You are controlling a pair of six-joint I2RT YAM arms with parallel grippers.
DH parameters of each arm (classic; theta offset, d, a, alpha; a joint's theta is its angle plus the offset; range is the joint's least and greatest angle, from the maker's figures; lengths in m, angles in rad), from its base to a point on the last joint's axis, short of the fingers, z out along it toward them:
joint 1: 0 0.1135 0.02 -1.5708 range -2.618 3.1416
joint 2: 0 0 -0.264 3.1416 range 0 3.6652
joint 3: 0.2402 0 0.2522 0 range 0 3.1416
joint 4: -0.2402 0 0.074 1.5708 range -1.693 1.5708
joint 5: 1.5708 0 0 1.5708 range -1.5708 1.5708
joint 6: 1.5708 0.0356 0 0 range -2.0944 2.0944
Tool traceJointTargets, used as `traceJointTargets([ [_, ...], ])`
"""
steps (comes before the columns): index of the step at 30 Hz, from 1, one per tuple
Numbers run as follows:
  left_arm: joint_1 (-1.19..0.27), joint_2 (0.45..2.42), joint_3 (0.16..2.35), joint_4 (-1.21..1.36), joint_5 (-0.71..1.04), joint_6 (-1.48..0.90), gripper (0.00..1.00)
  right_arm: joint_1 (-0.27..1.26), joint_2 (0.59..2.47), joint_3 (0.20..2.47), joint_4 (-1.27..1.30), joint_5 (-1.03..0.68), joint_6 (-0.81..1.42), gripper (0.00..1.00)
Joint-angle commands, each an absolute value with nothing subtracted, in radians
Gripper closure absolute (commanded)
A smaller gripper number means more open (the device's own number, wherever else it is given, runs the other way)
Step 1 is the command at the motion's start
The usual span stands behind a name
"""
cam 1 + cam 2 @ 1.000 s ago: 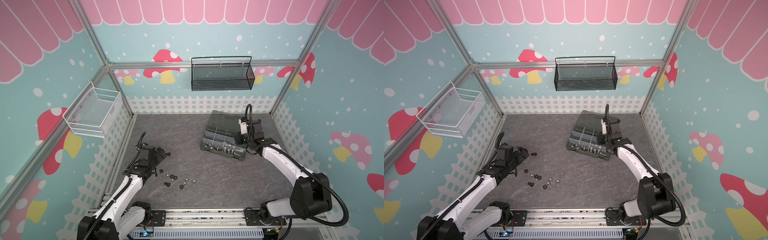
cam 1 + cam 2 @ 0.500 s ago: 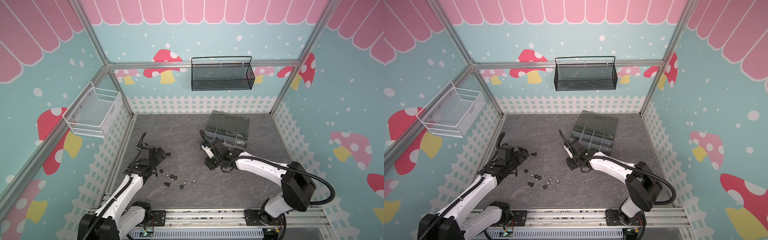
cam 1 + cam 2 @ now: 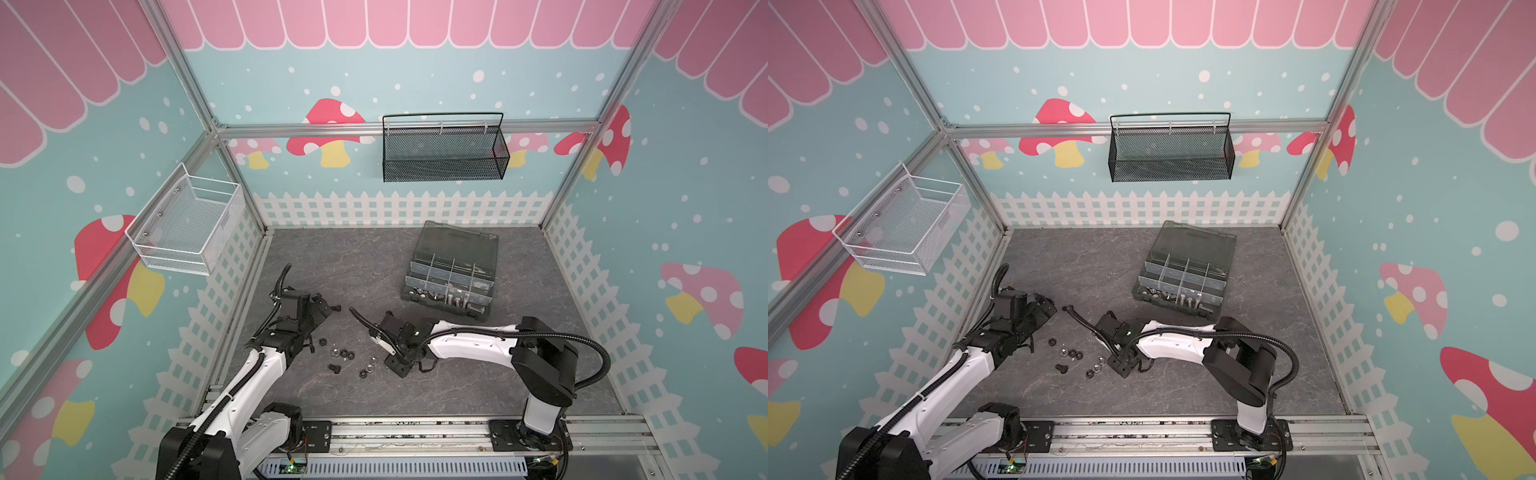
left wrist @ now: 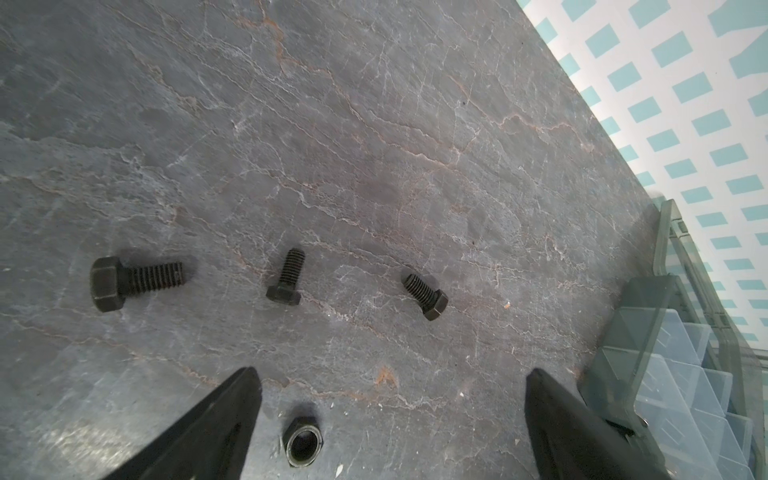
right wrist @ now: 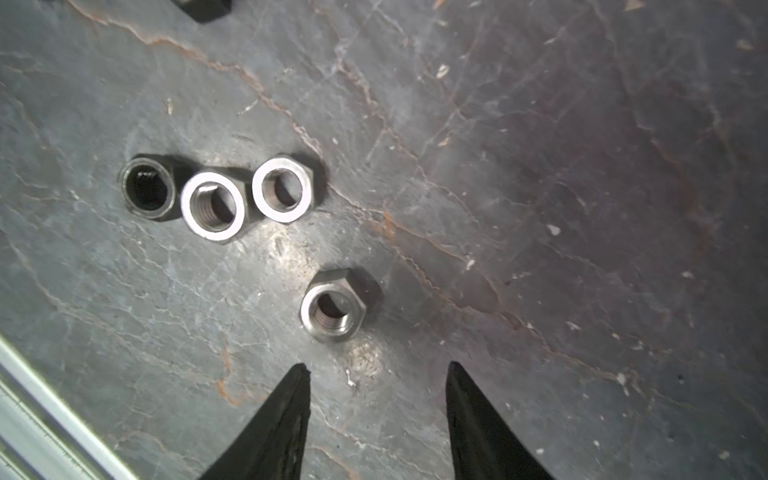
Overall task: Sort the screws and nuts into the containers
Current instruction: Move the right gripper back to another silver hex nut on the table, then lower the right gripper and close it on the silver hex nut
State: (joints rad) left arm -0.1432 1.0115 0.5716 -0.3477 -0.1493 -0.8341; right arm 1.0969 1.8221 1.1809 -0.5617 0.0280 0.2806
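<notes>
At counter's point(image 3: 374, 257) right — containers point(image 3: 449, 276), front row held silver screws point(image 3: 451, 298) | left tool point(image 4: 392, 374) wide apart, empty | right tool point(image 5: 378, 368) partly apart — near silver nut point(image 5: 333, 305)

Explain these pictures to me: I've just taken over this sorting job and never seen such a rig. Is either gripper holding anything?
Two white robot arms stand at the near edge of the table, each ending in a two-fingered gripper. The two wide pictures come from two overhead cameras; the two close-ups come from cameras on the wrists. The left gripper is open and empty near three black screws and a black nut. The right gripper is open and empty beside loose silver nuts. The organizer box stands open further back, with silver hardware already in its front compartments.
</notes>
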Motion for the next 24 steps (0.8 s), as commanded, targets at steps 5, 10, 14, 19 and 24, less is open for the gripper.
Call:
traceJointTargets([
  [5,-0.128,1.0,0.559,-0.364,-0.174,-0.851,0.0,1.12,1.874,1.228,-0.586,0.033,0.247,0.45],
  [10,-0.126,0.999,0.558,-0.363,-0.169,-0.849,0.0,1.12,1.891,1.235,-0.586,0.082,0.275,0.46],
  [14,-0.125,1.001,0.556,-0.362,-0.169,-0.848,0.0,1.119,1.949,1.244,-0.59,0.107,0.297,0.48],
  [19,-0.124,1.005,0.555,-0.359,-0.163,-0.848,0.0,1.117,1.967,1.252,-0.588,0.118,0.304,0.53],
  [24,-0.124,1.008,0.553,-0.356,-0.163,-0.848,0.0,1.114,1.981,1.251,-0.588,0.122,0.308,0.59],
])
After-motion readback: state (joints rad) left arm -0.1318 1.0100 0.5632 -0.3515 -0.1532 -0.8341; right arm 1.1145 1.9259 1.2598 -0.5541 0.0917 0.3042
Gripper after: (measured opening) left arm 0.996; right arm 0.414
